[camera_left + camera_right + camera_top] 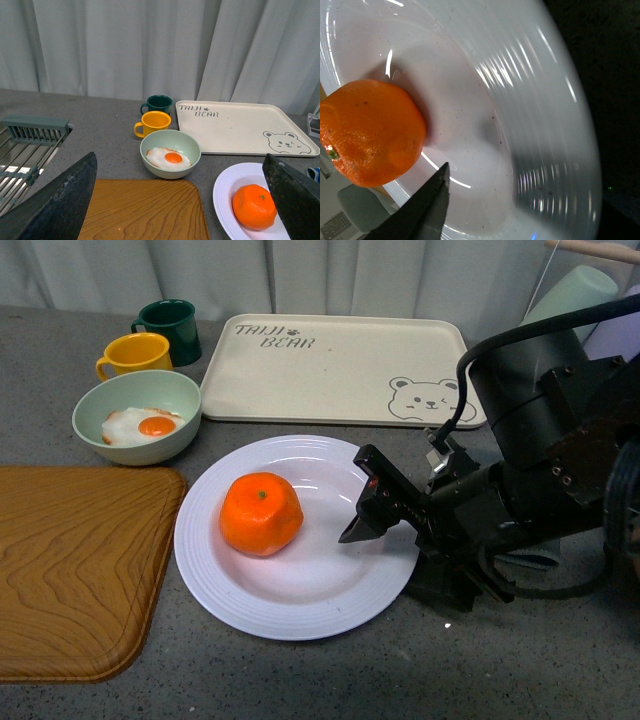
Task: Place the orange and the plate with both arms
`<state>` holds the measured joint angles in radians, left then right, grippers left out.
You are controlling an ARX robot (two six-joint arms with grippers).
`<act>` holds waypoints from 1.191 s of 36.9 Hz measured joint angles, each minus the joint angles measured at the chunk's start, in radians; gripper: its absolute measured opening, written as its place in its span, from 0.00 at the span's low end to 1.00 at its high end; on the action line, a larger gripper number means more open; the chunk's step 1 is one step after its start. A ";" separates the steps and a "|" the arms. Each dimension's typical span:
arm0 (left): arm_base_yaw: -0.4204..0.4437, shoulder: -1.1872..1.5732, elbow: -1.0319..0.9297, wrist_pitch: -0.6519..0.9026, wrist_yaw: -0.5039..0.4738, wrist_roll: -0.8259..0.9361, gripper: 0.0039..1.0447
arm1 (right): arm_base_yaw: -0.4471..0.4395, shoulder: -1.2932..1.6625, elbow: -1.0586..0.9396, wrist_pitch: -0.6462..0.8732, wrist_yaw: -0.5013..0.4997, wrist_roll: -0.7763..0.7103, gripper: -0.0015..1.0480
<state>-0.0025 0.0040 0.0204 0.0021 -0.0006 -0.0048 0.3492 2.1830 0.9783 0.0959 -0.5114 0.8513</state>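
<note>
One orange (260,513) lies on one plate (214,572), and around them stand two mugs, a yellow mug (135,354) and a dark green mug (170,329) behind it, plus one pale green bowl (166,444) holding a single fried egg (143,426), one cream tray (330,370) and one wooden board (70,560), all on the grey counter (300,680). The orange is bright, slightly flattened and dimpled, with a small green stem dot on top; it sits in the plate's well, a little left of centre in the front view. The plate is white, round and glossy, with fine ridges circling its wide rim, and it stands between the board and the right arm, just in front of the tray. The tray carries the only readable writing, "TAIJI BEAR" with a small paw mark, and a winking bear face drawn in its corner. The right gripper (360,502) hangs over the plate's right side, near the orange but apart from it — only one dark finger shows in the right wrist view, so how far its jaws stand cannot be told. The left gripper (178,158) is spread wide and holds nothing, with a dish rack (30,145) off to one side.
</note>
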 joint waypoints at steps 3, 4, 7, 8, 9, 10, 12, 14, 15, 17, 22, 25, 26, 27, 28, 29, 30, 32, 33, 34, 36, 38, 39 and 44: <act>0.000 0.000 0.000 0.000 0.000 0.000 0.94 | 0.003 0.016 0.033 -0.047 0.009 -0.014 0.43; 0.000 0.000 0.000 0.000 0.000 0.000 0.94 | 0.003 0.021 0.040 -0.058 0.014 -0.017 0.38; 0.000 0.000 0.000 0.000 0.000 0.000 0.94 | 0.003 0.028 0.047 -0.080 0.027 -0.021 0.24; 0.000 0.000 0.000 0.000 0.000 0.000 0.94 | 0.002 0.029 0.047 -0.084 0.026 -0.021 0.20; 0.000 0.000 0.000 0.000 0.000 0.000 0.94 | 0.000 0.029 0.047 -0.086 0.019 -0.021 0.17; 0.000 0.000 0.000 0.000 0.000 0.000 0.94 | -0.003 0.029 0.047 -0.084 0.008 -0.021 0.15; 0.000 0.000 0.000 0.000 0.000 0.000 0.94 | -0.009 0.021 0.043 -0.078 -0.005 -0.021 0.13; 0.000 0.000 0.000 0.000 0.000 0.000 0.94 | -0.014 0.005 0.025 -0.055 -0.018 -0.020 0.11; 0.000 0.000 0.000 0.000 0.000 0.000 0.94 | -0.018 -0.006 0.012 -0.036 -0.023 -0.019 0.10; 0.000 0.000 0.000 0.000 0.000 0.000 0.94 | -0.021 -0.033 -0.025 0.018 -0.035 -0.018 0.08; 0.000 0.000 0.000 0.000 0.000 0.000 0.94 | -0.042 -0.095 -0.142 0.183 -0.067 -0.017 0.04; 0.000 0.000 0.000 0.000 0.000 0.000 0.94 | -0.063 -0.110 -0.187 0.257 -0.092 -0.002 0.04; 0.000 0.000 0.000 0.000 0.000 0.000 0.94 | -0.076 -0.117 -0.205 0.294 -0.100 0.018 0.04; 0.000 0.000 0.000 0.000 0.000 0.000 0.94 | -0.088 -0.126 -0.216 0.328 -0.109 0.031 0.04; 0.000 0.000 0.000 0.000 0.000 0.000 0.94 | -0.099 -0.134 -0.219 0.359 -0.118 0.047 0.04; 0.000 0.000 0.000 0.000 0.000 0.000 0.94 | -0.112 -0.148 -0.216 0.385 -0.121 0.060 0.04; 0.000 0.000 0.000 0.000 0.000 0.000 0.94 | -0.119 -0.158 -0.207 0.397 -0.121 0.073 0.04; 0.000 0.000 0.000 0.000 0.000 0.000 0.94 | -0.130 -0.164 -0.174 0.406 -0.127 0.094 0.04; 0.000 0.000 0.000 0.000 0.000 0.000 0.94 | -0.132 -0.160 -0.150 0.403 -0.128 0.100 0.04; 0.000 0.000 0.000 0.000 0.000 0.000 0.94 | -0.134 -0.152 -0.124 0.398 -0.127 0.108 0.04; 0.000 0.000 0.000 0.000 0.000 0.000 0.94 | -0.135 -0.122 -0.059 0.381 -0.127 0.125 0.04; 0.000 0.000 0.000 0.000 0.000 0.000 0.94 | -0.134 -0.074 0.016 0.376 -0.126 0.144 0.04; 0.000 0.000 0.000 0.000 0.000 0.000 0.94 | -0.133 -0.048 0.058 0.360 -0.125 0.150 0.04; 0.000 0.000 0.000 0.000 0.000 0.000 0.94 | -0.131 0.096 0.281 0.264 -0.112 0.194 0.04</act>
<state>-0.0025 0.0040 0.0204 0.0021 -0.0006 -0.0051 0.2184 2.2787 1.2594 0.3595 -0.6231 1.0451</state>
